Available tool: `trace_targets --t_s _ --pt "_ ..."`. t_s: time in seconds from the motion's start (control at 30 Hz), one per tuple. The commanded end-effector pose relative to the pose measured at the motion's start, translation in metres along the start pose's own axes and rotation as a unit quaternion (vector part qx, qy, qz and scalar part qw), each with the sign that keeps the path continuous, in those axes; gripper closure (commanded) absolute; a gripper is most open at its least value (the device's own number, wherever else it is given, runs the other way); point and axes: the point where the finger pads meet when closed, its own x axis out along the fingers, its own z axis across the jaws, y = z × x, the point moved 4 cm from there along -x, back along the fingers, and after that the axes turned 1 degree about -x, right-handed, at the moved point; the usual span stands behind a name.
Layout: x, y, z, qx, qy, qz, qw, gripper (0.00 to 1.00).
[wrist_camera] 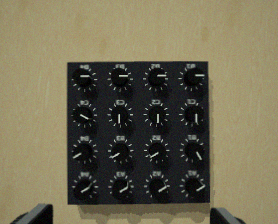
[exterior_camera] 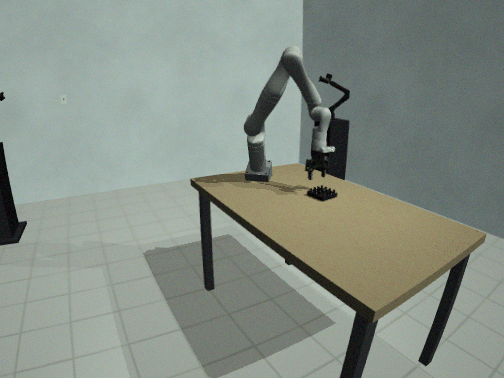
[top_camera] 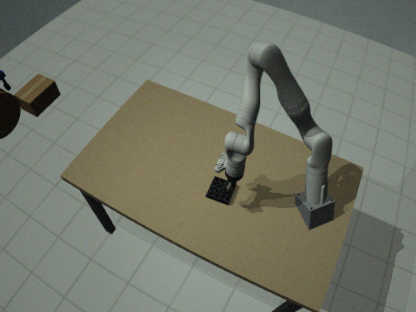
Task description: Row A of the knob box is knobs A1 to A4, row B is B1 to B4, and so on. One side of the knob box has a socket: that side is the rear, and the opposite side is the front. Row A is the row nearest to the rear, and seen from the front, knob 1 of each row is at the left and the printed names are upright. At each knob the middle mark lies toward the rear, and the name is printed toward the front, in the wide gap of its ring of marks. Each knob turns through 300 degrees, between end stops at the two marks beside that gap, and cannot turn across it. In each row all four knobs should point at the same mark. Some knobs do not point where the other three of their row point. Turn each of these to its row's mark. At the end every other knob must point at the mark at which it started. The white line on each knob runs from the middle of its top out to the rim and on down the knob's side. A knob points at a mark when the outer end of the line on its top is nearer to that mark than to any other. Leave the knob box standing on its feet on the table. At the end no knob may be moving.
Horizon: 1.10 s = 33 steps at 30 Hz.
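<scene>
The black knob box [top_camera: 212, 195] [exterior_camera: 320, 197] [wrist_camera: 102, 134] stands on the table. In the wrist view row D is at the top, row A at the bottom, and knob 1 at the right; names are upside down. All row D lines point right. Knob C4 [wrist_camera: 84, 116] points lower right; C1 to C3 point down. Knob B1 [wrist_camera: 195, 152] points lower right; B2 to B4 point lower left. All row A lines point upper right. The socket is not visible. My gripper [exterior_camera: 316, 176] [wrist_camera: 131, 216] is open and empty, above the box near its rear side.
The wooden table [top_camera: 144, 156] [exterior_camera: 380, 244] carries the arm's grey base [top_camera: 315, 214] [exterior_camera: 258, 171]. The arm's shadow falls between base and box. A brown carton [top_camera: 38, 96] lies beyond the table in the top view.
</scene>
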Motion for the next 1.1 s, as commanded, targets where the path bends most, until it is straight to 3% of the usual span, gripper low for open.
trace_targets --t_s 0.0,0.6,1.07 --pt "-0.001 -0.006 -0.001 -0.004 0.0 0.0 1.0 0.0" --pt "-0.001 -0.037 0.0 -0.004 0.0 0.0 1.0 0.0" --pt "-0.001 -0.042 0.0 -0.004 0.0 0.0 1.0 0.0"
